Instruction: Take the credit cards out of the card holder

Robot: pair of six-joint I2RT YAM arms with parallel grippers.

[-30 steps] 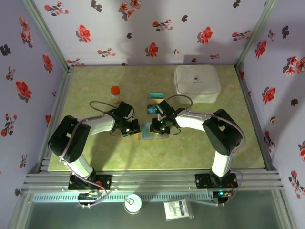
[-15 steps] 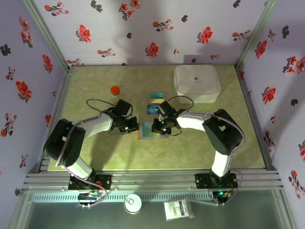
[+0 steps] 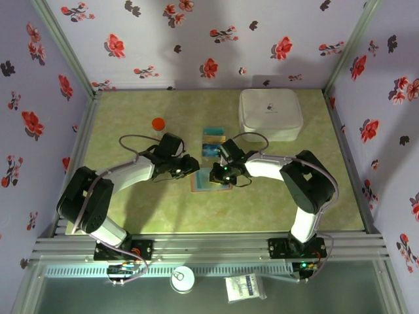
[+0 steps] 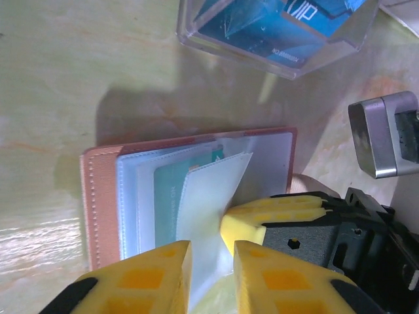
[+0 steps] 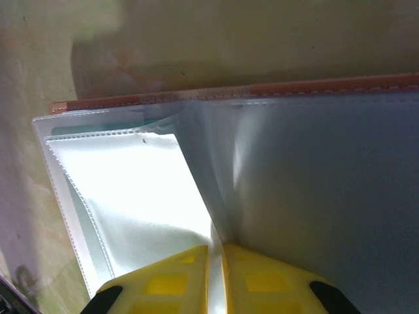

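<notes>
Tan holder [image 3: 209, 183] lies open at the table's [image 3: 131, 118] middle, right claw [image 5: 216, 252] slightly open at its clear sleeve's edge, left claw [image 4: 213, 252] barely parted, holding nothing. Best hold the sleeve taut and draw the teal card [image 4: 167, 196] straight out.

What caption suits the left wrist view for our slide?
Left fingers flank a clear sleeve of the open card holder, teal card inside.

walls [image 3: 196, 39] papered pale lavender, printed with red and dark flowers. aluminium corner posts [image 3: 67, 49] at the back corners. tabletop [image 3: 124, 111] yellow-green, marbled, glossy with glare. aluminium rail [image 3: 209, 243] along near edge.
</notes>
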